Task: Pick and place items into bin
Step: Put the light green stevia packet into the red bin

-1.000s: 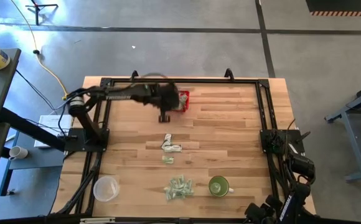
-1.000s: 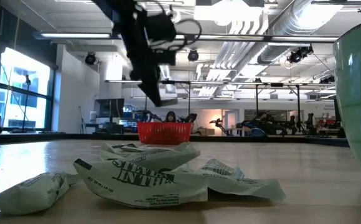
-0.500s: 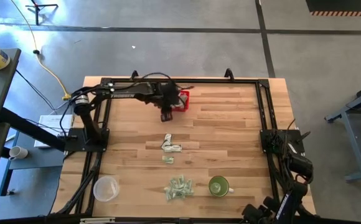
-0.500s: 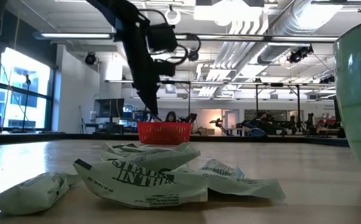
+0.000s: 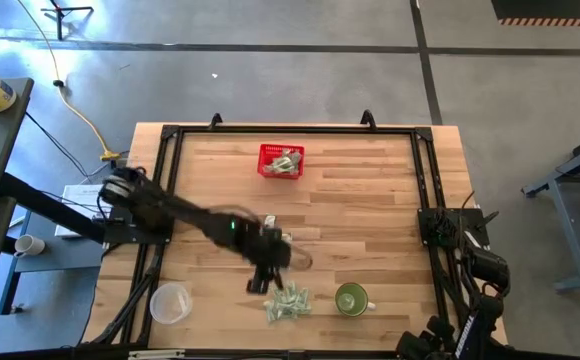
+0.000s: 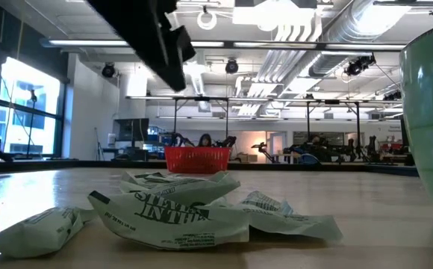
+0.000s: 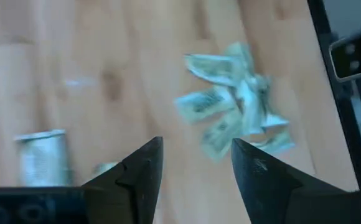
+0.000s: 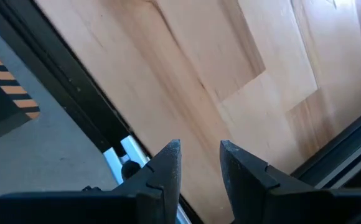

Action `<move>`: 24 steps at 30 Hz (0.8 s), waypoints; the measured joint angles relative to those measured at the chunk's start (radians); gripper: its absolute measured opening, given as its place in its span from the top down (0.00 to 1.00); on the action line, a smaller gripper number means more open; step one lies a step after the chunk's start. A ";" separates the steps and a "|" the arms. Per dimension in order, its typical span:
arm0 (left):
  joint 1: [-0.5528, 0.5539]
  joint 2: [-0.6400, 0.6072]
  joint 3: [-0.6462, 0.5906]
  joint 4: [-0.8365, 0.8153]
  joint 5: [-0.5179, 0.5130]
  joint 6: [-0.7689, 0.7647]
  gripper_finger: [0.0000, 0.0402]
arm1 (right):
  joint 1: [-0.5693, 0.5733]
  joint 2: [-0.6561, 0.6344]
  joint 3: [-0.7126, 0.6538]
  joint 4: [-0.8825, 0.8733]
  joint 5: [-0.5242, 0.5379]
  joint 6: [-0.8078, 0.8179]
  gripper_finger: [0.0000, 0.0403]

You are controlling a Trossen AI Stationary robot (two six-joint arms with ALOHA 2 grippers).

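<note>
Looking down from the high view, nearest the lower edge of the frame lies a heap of items [image 5: 288,301], crumpled green-and-white pieces, with a green cup [image 5: 350,298] just right of it and a clear plastic cup [image 5: 170,302] well to its left on the bench [image 5: 370,220]. My left gripper [image 5: 259,282] hangs just above and left of that heap, my arm reaching in from the frame's left. In the left wrist view my fingers [image 7: 140,174] stand apart with nothing between them, the heap showing past them. A little higher in the frame, near the bench's middle, a few loose items [image 5: 276,240] lie partly under my arm; how many I can't quite make out. Farthest, toward the upper middle of the frame, stands the red bin [image 5: 281,161], with some pale pieces inside. My right gripper [image 8: 198,163] waits at the bench's lower right corner, its fingers a narrow gap apart and holding nothing.
</note>
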 joint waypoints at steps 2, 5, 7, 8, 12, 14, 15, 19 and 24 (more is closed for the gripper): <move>-0.048 0.036 -0.001 0.066 -0.017 -0.015 0.46 | 0.005 0.000 0.000 -0.001 0.014 -0.010 0.74; -0.088 0.104 0.001 0.171 -0.001 -0.029 0.47 | 0.006 0.000 0.000 -0.002 0.025 -0.024 0.74; -0.099 0.156 0.001 0.237 0.022 -0.072 0.48 | 0.006 0.000 0.000 -0.003 0.024 -0.027 0.74; -0.100 0.176 0.000 0.256 0.028 -0.089 0.48 | 0.006 0.000 0.000 -0.003 0.022 -0.027 0.74; -0.110 0.237 0.000 0.303 -0.051 -0.088 0.47 | 0.006 0.000 0.000 -0.001 0.003 -0.025 0.74; -0.109 0.248 0.000 0.310 -0.068 -0.066 0.45 | 0.006 0.000 0.000 0.005 0.000 -0.024 0.74; -0.109 0.251 0.000 0.313 -0.067 -0.051 0.45 | 0.006 0.000 0.000 0.008 -0.001 -0.024 0.74; -0.095 0.264 0.001 0.304 -0.085 0.005 0.43 | 0.006 0.000 0.000 0.011 -0.001 -0.024 0.74; -0.071 0.279 0.002 0.316 -0.121 0.032 0.44 | 0.006 0.000 0.000 0.011 0.007 -0.023 0.74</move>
